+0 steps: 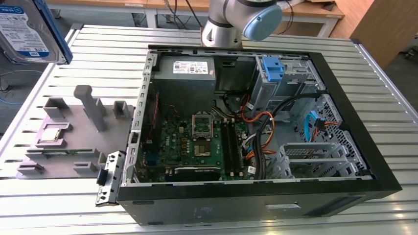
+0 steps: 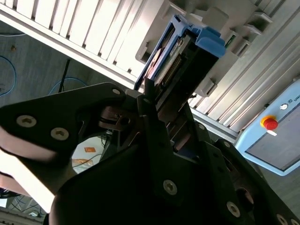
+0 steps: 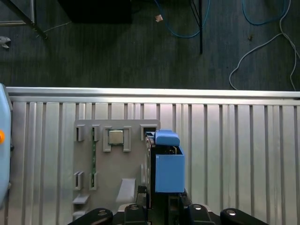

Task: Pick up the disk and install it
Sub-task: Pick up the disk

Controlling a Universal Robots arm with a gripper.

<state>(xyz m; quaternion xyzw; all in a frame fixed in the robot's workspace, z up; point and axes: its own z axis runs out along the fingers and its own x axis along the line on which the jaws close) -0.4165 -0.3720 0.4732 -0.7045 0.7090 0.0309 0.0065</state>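
Disk (image 1: 29, 29): silver drive, white-and-blue label, bright blue frame.
Place: held aloft, ten o'clock from the open computer case (image 1: 228, 210), exterior view.
Gripper (image 2: 168, 112): pinching the disk.
Writing: label print too small to read.

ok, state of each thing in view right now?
silver labelled disk in bright blue plastic frame: held aloft, gripped, not installed.
gripper: shut on the disk.
black computer case: on its side, open.
small square silver chip: seated in grey holder tray.
blue plastic bracket: sitting in the case's drive bay.
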